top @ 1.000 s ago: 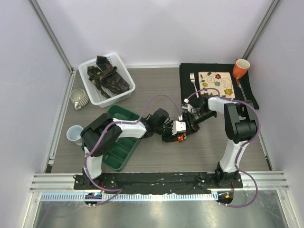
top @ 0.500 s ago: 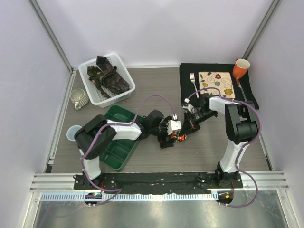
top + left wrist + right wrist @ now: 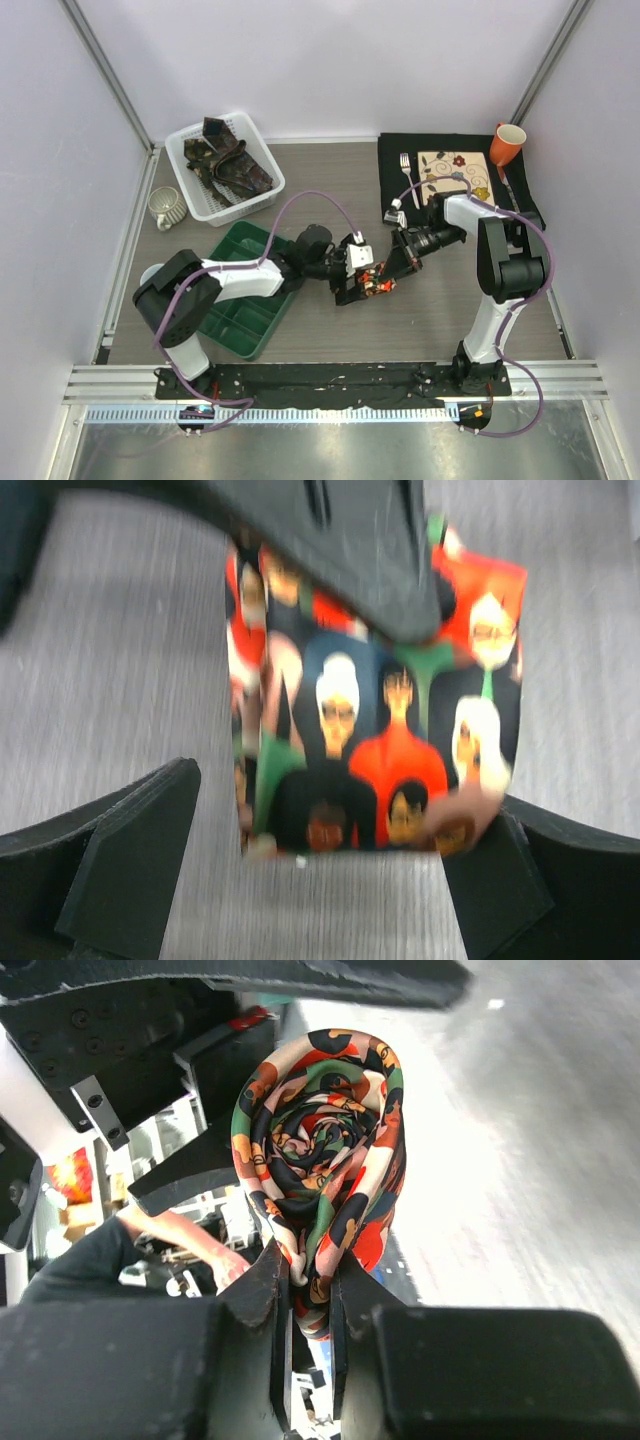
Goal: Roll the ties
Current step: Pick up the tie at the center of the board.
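A rolled red-orange multicolour tie (image 3: 376, 287) is held over the table's middle, between both grippers. In the right wrist view its spiral end (image 3: 318, 1145) faces the camera, and my right gripper (image 3: 310, 1260) is shut on the roll's lower edge. In the left wrist view the roll (image 3: 380, 730) is held up off the wood between my wide-spread fingers, with my left gripper (image 3: 342, 800) open and the roll's right edge near the right finger (image 3: 515, 880). From above, the left gripper (image 3: 350, 272) is just left of the roll and the right gripper (image 3: 395, 268) just right. Dark patterned ties (image 3: 228, 165) lie piled in the white basket.
A white basket (image 3: 262, 198) stands at the back left, with a mug (image 3: 166, 207) beside it. A green divided tray (image 3: 250, 318) lies under the left arm. On a black mat (image 3: 392, 150) at the back right are a floral plate (image 3: 455, 175), a fork (image 3: 406, 172) and an orange mug (image 3: 507, 144).
My left gripper has opened off the roll and its arm has drawn back to the left. My right gripper has closed on the roll.
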